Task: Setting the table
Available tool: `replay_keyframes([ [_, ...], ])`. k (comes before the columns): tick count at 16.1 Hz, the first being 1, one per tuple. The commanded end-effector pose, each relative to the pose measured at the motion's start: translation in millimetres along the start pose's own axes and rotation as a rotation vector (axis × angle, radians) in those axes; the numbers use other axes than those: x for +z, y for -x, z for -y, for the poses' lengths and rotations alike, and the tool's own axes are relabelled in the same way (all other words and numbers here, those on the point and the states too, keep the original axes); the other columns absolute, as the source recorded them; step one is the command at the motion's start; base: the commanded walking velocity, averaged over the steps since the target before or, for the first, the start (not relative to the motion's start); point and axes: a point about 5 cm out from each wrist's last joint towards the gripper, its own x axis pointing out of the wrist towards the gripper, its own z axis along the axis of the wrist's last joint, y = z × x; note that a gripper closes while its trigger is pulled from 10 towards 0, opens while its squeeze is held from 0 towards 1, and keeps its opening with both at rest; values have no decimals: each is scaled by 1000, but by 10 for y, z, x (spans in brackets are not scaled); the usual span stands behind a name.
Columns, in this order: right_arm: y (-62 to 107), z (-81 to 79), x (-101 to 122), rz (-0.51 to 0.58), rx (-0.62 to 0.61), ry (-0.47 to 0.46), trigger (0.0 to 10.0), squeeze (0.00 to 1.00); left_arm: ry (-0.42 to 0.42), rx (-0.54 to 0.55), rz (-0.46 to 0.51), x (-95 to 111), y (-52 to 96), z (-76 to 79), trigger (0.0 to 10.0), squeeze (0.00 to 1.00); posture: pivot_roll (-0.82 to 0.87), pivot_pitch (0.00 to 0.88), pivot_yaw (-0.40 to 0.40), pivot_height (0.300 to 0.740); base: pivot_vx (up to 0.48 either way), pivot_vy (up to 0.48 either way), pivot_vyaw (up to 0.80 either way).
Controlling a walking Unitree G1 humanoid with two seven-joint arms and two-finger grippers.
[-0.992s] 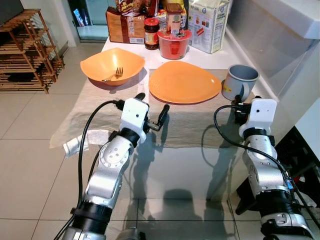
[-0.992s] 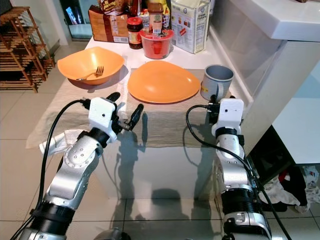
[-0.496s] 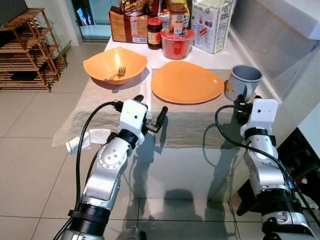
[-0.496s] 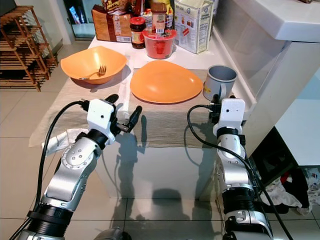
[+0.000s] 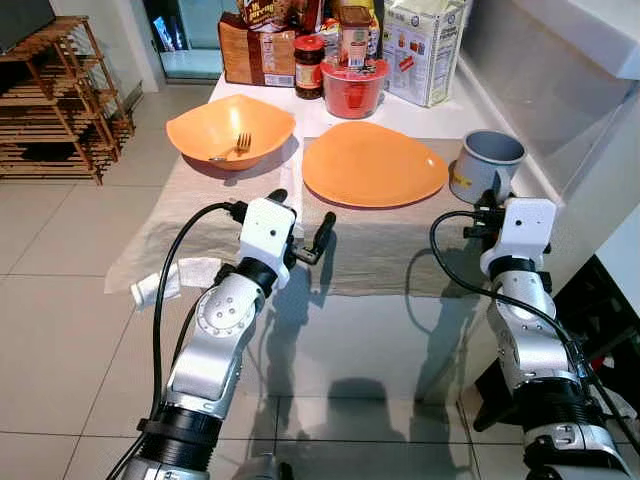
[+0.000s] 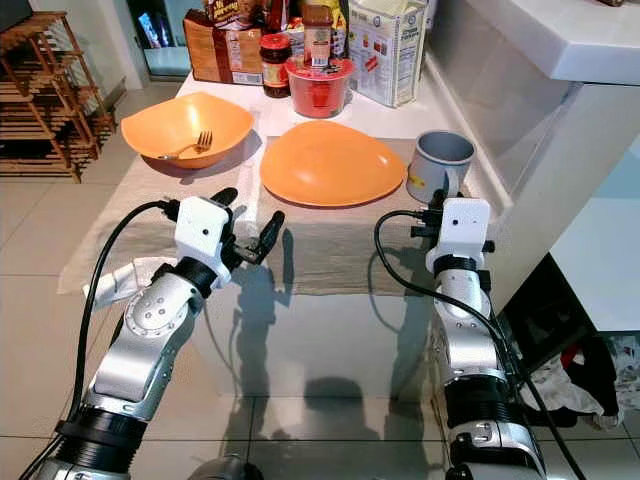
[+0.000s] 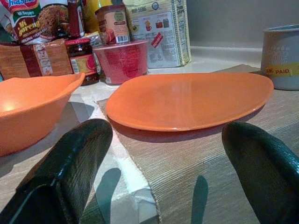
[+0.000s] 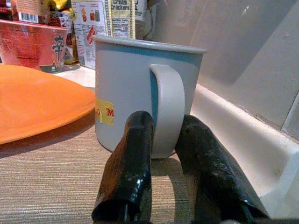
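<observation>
Right now the right gripper (image 8: 163, 154) is at the grey ceramic mug with a yellow sticker (image 5: 484, 162), its two black fingers (image 8: 128, 163) pinched on either side of the mug's handle, so it is gripping the mug. That mug stands upright on the beige woven cloth (image 5: 380, 245), at the table's right edge, near the flat orange plastic plate (image 5: 373, 164). Over on the left, the left gripper (image 5: 297, 222) hovers above the near part of the cloth with its jaws spread wide and nothing between them. Further back sits a deep orange bowl (image 5: 212, 128) with a metal fork (image 5: 232, 149) lying inside it. Behind the plate stand a red instant-noodle cup (image 5: 352, 86), a dark jar with a red lid (image 5: 309, 66) and a white cracker box (image 5: 426, 45)
</observation>
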Motion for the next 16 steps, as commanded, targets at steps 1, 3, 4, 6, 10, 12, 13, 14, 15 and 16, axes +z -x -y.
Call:
replay_keyframes([
  [1, 19, 34, 32, 24, -12, -10, 0, 0, -14, -1, -2, 16, -25, 12, 10000, 0, 98, 0, 10, 722, 0, 0, 0],
  [3, 39, 44, 63, 39, -14, -6, 0, 0, -12, 0, -2, 14, -34, 15, 10000, 0, 89, 0, 10, 722, 0, 0, 0],
  [4, 48, 48, 98, 59, -16, 2, 0, 0, -10, 0, 0, 14, -43, 17, 10000, 0, 86, 0, 9, 722, 0, 0, 0],
  [6, 57, 64, 171, 102, -22, 21, 0, 0, -5, 0, 5, 17, -69, 25, 10000, 0, 79, 0, 8, 722, 0, 0, 0],
  [10, 180, 28, 246, 158, -17, 45, 0, 0, 4, -4, 11, 10, -121, 18, 10000, 0, 61, 0, 7, 722, 0, 0, 0],
  [12, 385, -57, 176, 141, 5, 38, 0, 0, 21, -8, 7, -12, -123, 1, 10000, 0, 47, 0, 4, 722, 0, 0, 0],
  [13, 460, -77, 164, 141, 10, 41, 0, 0, 23, -11, 8, -14, -119, 14, 10000, 0, 44, 0, 2, 722, 0, 0, 0],
  [14, 499, -86, 161, 140, 12, 43, 0, 0, 29, -15, 8, -11, -120, 26, 10000, 0, 40, 0, 0, 722, 0, 0, 0],
  [15, 545, -87, 156, 136, 14, 43, 0, 0, 23, -16, 9, -5, -128, 46, 10000, 0, 36, 0, -8, 722, 0, 0, 0],
  [16, 565, -80, 143, 126, 18, 44, 0, 0, 28, -23, 13, 6, -136, 80, 10000, 0, 36, 0, -12, 722, 0, 0, 0],
])
